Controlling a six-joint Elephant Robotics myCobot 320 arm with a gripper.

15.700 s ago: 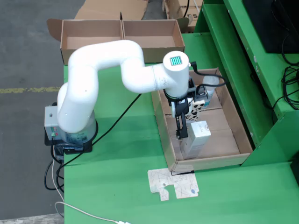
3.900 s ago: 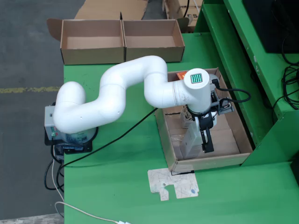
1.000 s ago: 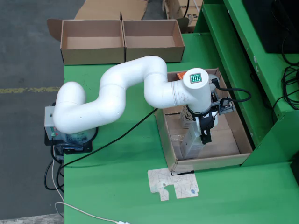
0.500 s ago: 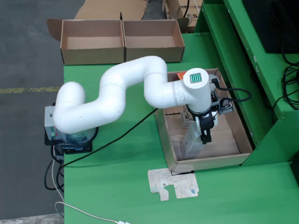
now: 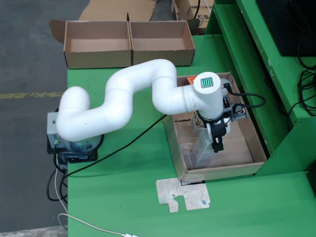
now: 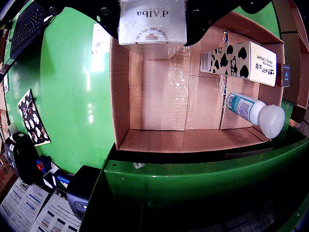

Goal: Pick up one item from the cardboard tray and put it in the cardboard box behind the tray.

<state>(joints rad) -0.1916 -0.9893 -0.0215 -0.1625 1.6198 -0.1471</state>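
Now, a white carton was gripped while still standing in the tray.

From largest to smallest: the green table (image 5: 123,197) was seen carrying the white arm (image 5: 128,98), the twin cardboard box (image 5: 129,43) at the far edge, and the cardboard tray (image 5: 247,128). The gripper (image 6: 152,30) was clamped on the white "d'Alba" carton (image 6: 152,21); a cow-spotted carton (image 6: 241,62) and a white-capped bottle (image 6: 256,112) were left lying inside the tray.
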